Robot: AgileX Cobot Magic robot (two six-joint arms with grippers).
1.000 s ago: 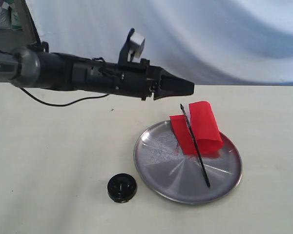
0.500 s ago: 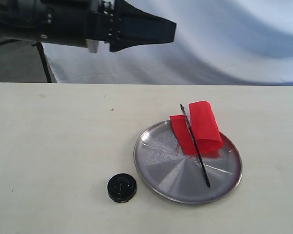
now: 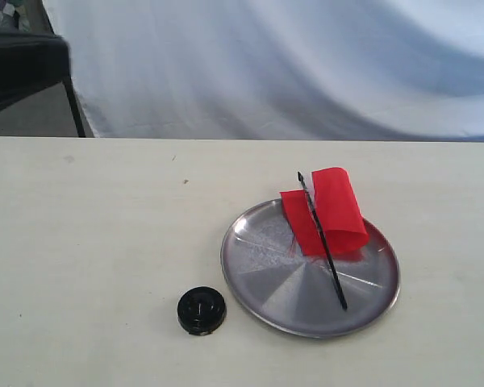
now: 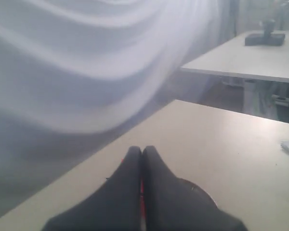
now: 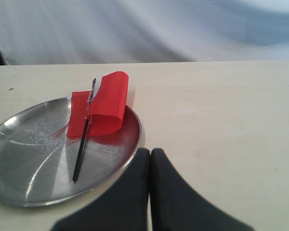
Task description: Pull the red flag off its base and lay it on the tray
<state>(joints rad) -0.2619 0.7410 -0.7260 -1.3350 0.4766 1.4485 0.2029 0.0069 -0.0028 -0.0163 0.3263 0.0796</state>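
Just ahead of the clenched, empty right tool [image 5: 150, 155], the flag [image 5: 106, 103] lies on the tray [image 5: 19, 159]. The left tool [image 4: 141, 156] is clenched too. The base [image 3: 201, 310] sits on the bench [image 3: 89, 242] near the tray.

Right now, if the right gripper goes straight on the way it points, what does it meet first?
Probably bare table: the right gripper, jaws shut, points past the tray rim, which lies close beside that line. The red flag sits off it. Depth is unclear.
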